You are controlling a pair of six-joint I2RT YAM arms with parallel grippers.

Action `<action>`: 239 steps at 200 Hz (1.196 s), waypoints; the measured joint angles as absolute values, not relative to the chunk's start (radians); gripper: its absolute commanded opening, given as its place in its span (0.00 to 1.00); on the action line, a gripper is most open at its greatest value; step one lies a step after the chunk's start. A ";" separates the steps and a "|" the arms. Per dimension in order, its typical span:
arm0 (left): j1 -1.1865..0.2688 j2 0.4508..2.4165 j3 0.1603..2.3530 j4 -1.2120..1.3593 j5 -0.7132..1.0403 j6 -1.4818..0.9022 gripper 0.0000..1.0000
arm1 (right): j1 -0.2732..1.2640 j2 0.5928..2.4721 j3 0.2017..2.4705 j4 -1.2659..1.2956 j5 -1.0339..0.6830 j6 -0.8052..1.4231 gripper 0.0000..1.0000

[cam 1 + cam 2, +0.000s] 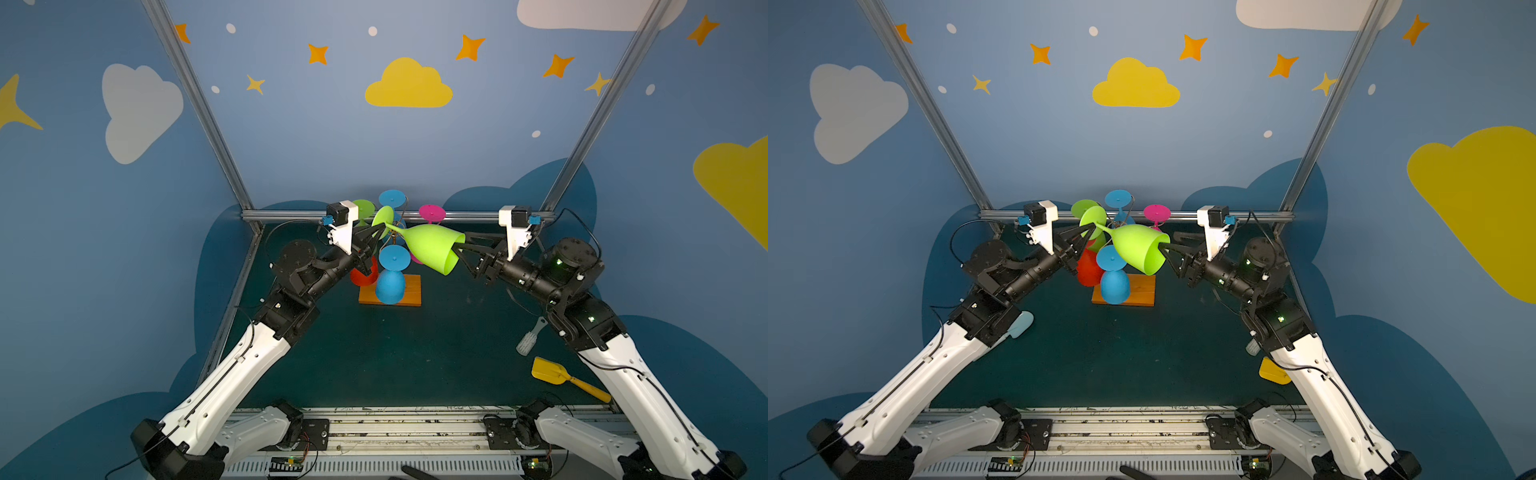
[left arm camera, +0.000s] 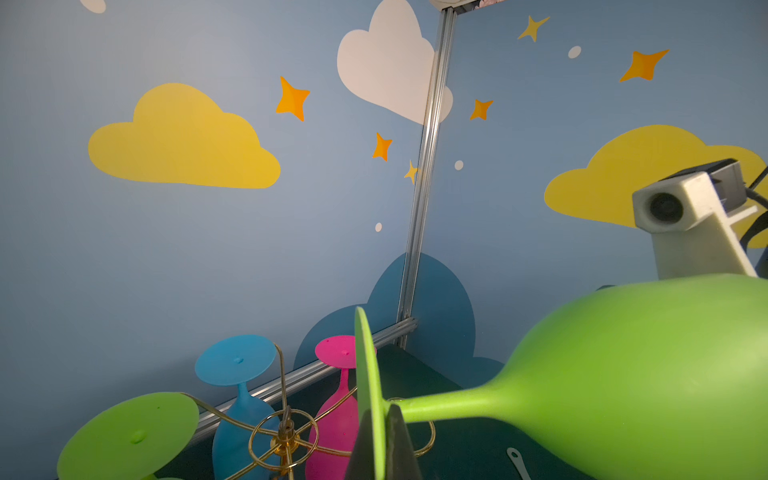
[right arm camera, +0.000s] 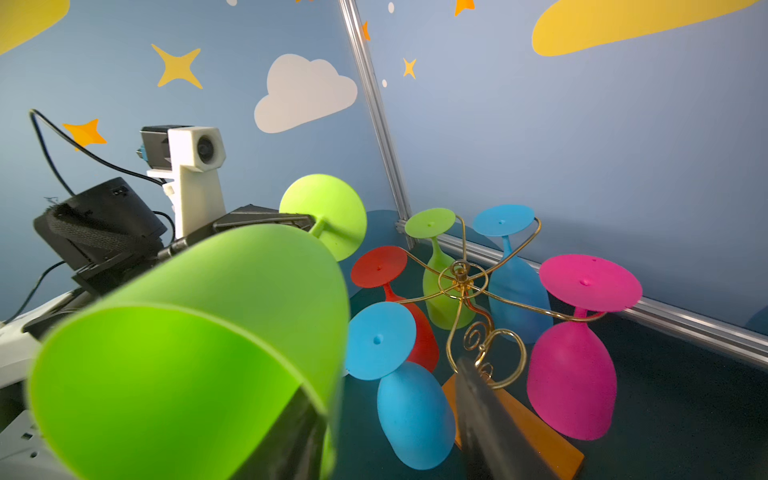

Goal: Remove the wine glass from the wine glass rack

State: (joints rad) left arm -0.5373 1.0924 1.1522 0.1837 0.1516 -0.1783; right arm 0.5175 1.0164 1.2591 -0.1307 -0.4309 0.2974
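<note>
With the green wine glass (image 1: 432,245) held sideways just clear of the rack (image 3: 460,274), foot clenched in the left gripper (image 1: 374,233), the right gripper (image 1: 460,244) stands open astride its rim, likely a handover needing a firm pinch before the left releases.

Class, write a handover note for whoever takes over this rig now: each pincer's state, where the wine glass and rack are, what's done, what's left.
Left pincer: shut on the foot of the lime-green plastic wine glass, held sideways in the air.
Right pincer: open, straddling the bowl's rim, one finger inside.
Thin gold wire rack on an orange-brown wooden base: five other glasses hang on it, one curled arm empty.
Done: the glass is off the rack.
Left: probably grip the rim, then set the glass down.
</note>
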 measured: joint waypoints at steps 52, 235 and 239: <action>-0.531 1.100 1.150 0.182 0.148 -0.180 0.03 | 0.519 1.046 1.273 -0.116 -0.478 0.338 0.00; -0.336 0.779 0.915 0.135 -0.192 -0.047 0.99 | 0.506 0.731 1.372 -0.560 0.054 0.146 0.00; -0.314 0.759 0.897 0.139 -0.207 -0.048 0.99 | 0.506 0.725 1.379 -0.588 0.074 0.141 0.00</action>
State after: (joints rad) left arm -0.3138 0.7593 0.8967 0.1394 -0.2073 -0.0479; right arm 0.5060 0.7250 1.3792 -0.5884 0.0742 0.1406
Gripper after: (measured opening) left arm 0.992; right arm 0.048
